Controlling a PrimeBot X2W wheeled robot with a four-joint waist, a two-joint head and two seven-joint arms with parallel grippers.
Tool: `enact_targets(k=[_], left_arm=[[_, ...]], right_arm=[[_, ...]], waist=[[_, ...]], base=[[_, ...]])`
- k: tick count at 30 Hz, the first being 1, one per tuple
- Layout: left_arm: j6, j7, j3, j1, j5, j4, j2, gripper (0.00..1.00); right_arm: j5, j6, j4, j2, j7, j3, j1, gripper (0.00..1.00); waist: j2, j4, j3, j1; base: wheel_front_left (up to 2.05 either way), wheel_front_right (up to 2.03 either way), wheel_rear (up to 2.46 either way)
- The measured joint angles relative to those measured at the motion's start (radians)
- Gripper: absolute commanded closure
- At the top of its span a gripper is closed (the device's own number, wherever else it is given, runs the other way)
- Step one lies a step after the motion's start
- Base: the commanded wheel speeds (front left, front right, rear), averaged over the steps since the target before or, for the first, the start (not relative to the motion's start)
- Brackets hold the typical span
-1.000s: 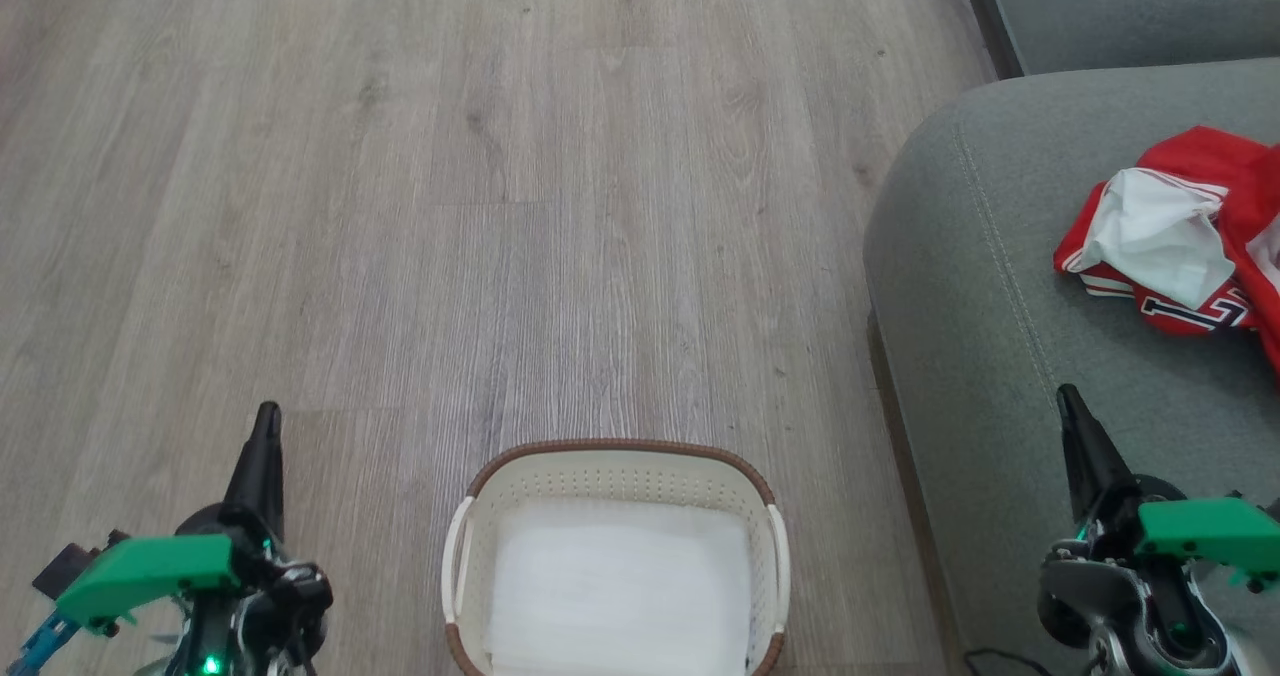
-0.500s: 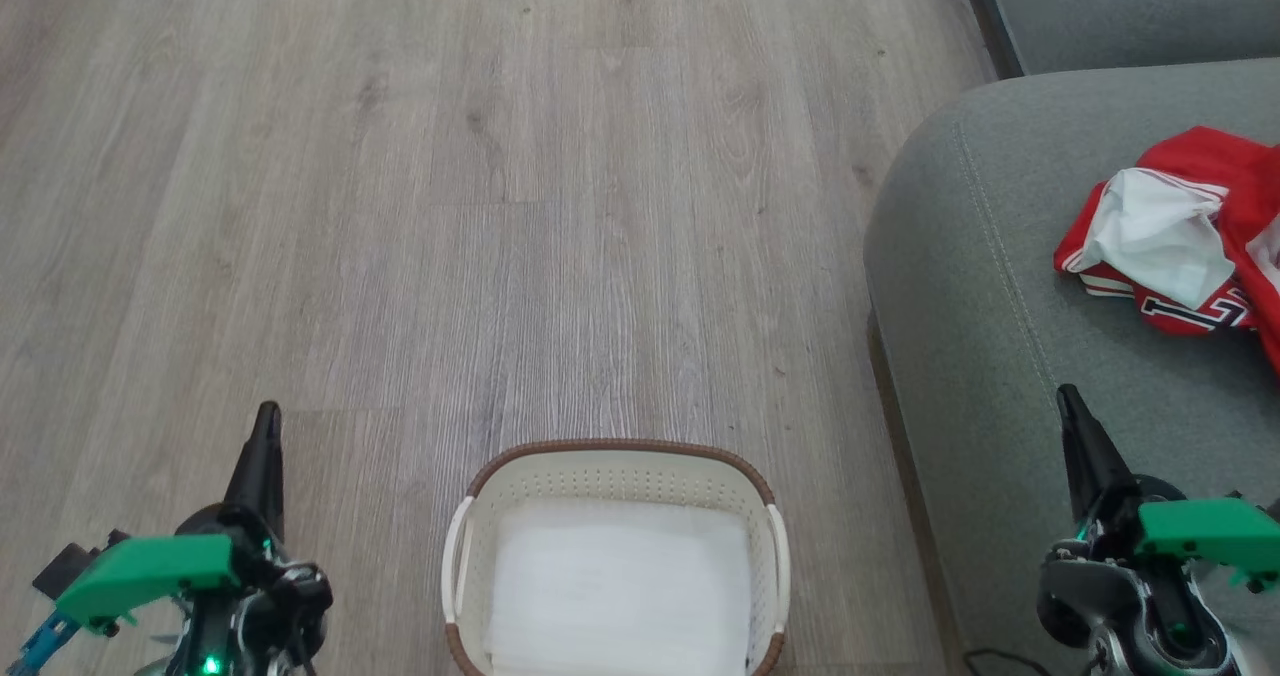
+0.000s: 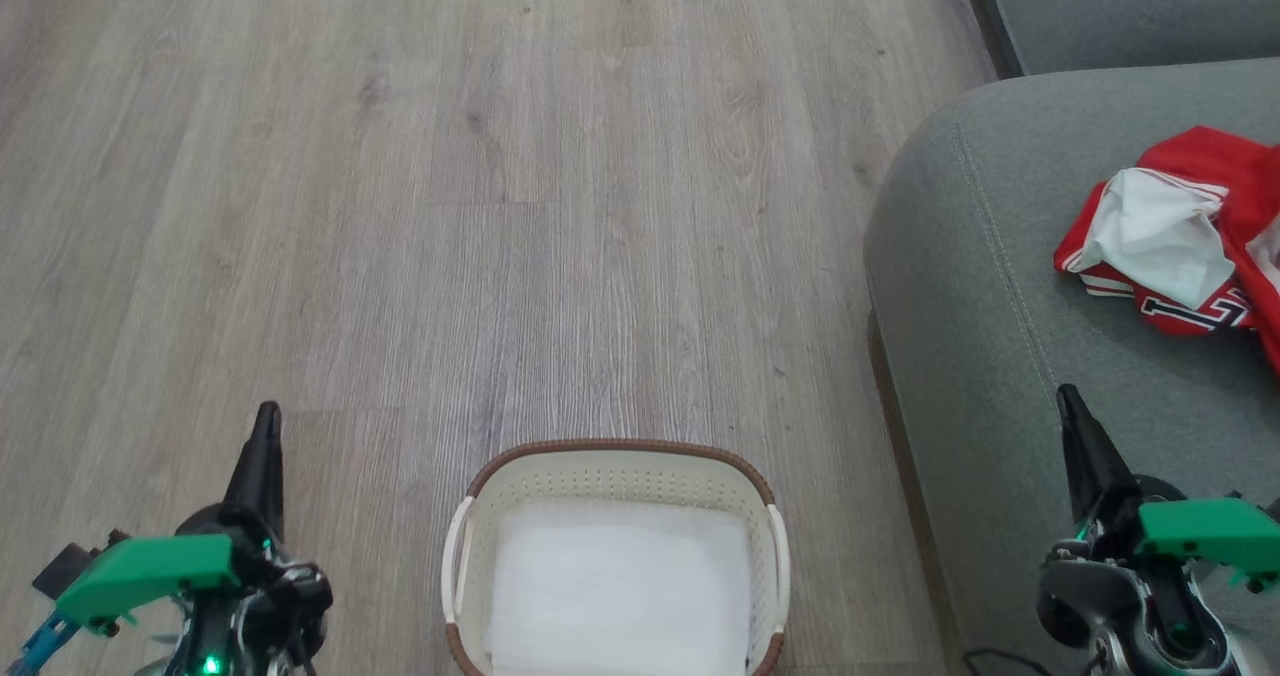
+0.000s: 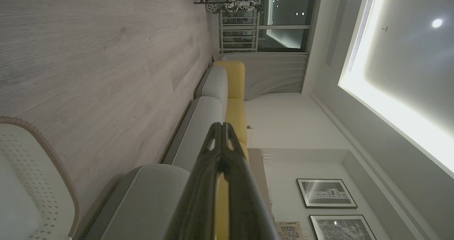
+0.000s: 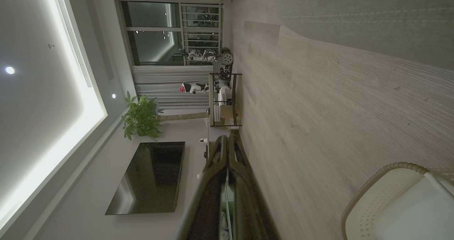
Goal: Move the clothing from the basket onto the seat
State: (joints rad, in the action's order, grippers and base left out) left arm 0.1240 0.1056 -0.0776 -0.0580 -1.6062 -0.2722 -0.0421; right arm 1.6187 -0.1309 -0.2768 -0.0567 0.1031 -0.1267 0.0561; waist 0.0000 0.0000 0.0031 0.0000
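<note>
Red-and-white clothing (image 3: 1180,231) in a crumpled heap on the grey-green seat (image 3: 990,286) at the right, black-edged numerals showing, well apart from the cream basket (image 3: 615,446) on the wooden floor (image 3: 450,206), a flat white sheet (image 3: 620,586) lining the basket's bottom. Left gripper (image 3: 265,426) low to the left of the basket, over the floor, fingers pressed together on nothing. Right gripper (image 3: 1068,401) low at the right above the seat's front edge, near the clothing but not touching it, fingers likewise pinched together and empty.
</note>
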Motion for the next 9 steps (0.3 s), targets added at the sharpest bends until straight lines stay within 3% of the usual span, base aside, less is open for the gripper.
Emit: enact_targets(k=[9], left_arm=[[0.000,0.000,0.000,0.000,0.000,0.000,0.000,1.00]], right_arm=[[0.000,0.000,0.000,0.000,0.000,0.000,0.000,1.00]], waist=[[0.0000,0.000,0.000,0.0000]], base=[[0.00,0.00,0.00]])
